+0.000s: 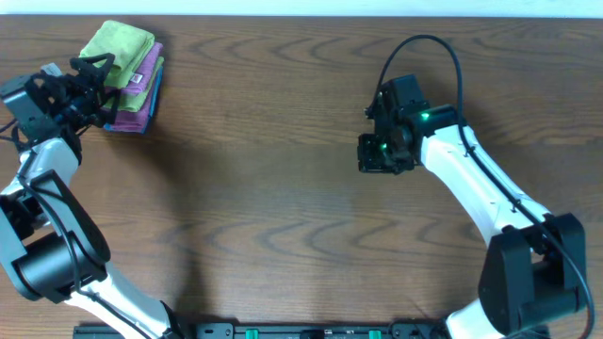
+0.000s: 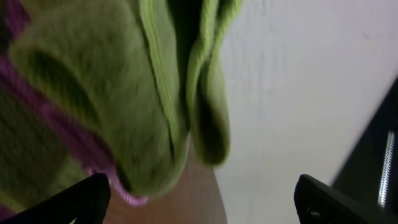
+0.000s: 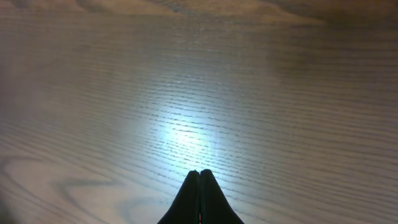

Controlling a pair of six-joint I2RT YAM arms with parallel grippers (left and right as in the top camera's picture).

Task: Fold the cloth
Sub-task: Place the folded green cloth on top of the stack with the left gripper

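Observation:
The cloth, lime green and folded, lies on top of a small stack at the table's far left corner. My left gripper stands open right beside the stack's left side, holding nothing. In the left wrist view the cloth fills the upper left, blurred and close, and the left gripper shows its two black fingertips far apart at the bottom corners. My right gripper hovers over bare wood right of the table's middle. In its own view the right gripper is shut on nothing.
Under the green cloth lie purple cloths and a blue cloth at the bottom of the stack. A purple edge shows beneath the green. The table's far edge meets a white wall just behind the stack.

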